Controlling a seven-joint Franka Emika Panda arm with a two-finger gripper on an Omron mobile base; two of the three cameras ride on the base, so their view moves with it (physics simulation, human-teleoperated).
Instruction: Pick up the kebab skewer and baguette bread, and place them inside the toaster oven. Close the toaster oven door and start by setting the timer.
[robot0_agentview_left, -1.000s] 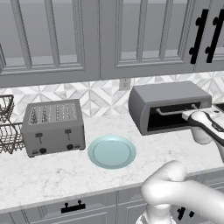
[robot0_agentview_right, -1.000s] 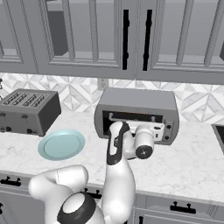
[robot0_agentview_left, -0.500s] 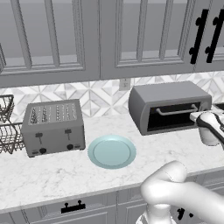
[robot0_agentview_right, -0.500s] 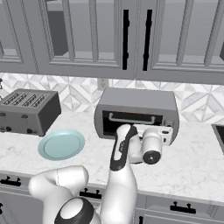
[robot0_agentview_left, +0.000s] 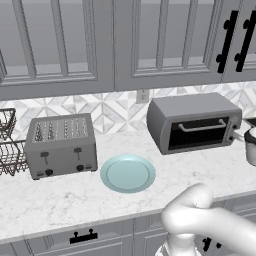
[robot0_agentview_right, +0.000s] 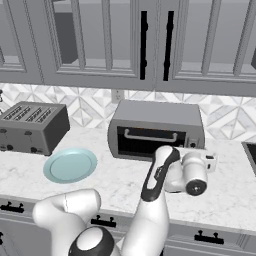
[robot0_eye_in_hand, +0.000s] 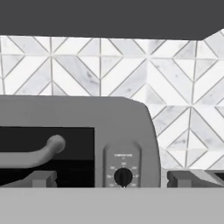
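The toaster oven (robot0_agentview_left: 192, 107) (robot0_agentview_right: 155, 115) stands at the back of the counter with its dark glass door (robot0_agentview_left: 197, 137) (robot0_agentview_right: 150, 142) shut and the bar handle (robot0_eye_in_hand: 30, 154) across it. My gripper (robot0_eye_in_hand: 111, 179) is open, level with the oven's right front. Between its fingertips (robot0_eye_in_hand: 43, 178) sits the black temperature knob (robot0_eye_in_hand: 123, 176). My hand (robot0_agentview_right: 196, 167) hovers just in front of that right end. The kebab skewer and the baguette bread are out of view; the dark window shows nothing inside.
A pale blue plate (robot0_agentview_left: 128, 173) (robot0_agentview_right: 70, 165) lies bare on the marble counter left of the oven. A grey four-slot toaster (robot0_agentview_left: 62, 145) (robot0_agentview_right: 32, 127) stands further left, with a wire rack (robot0_agentview_left: 7, 145) beyond it. Upper cabinets hang overhead.
My hand has slid right along the oven's front, from the door handle to the knob end. The jaws stayed open.
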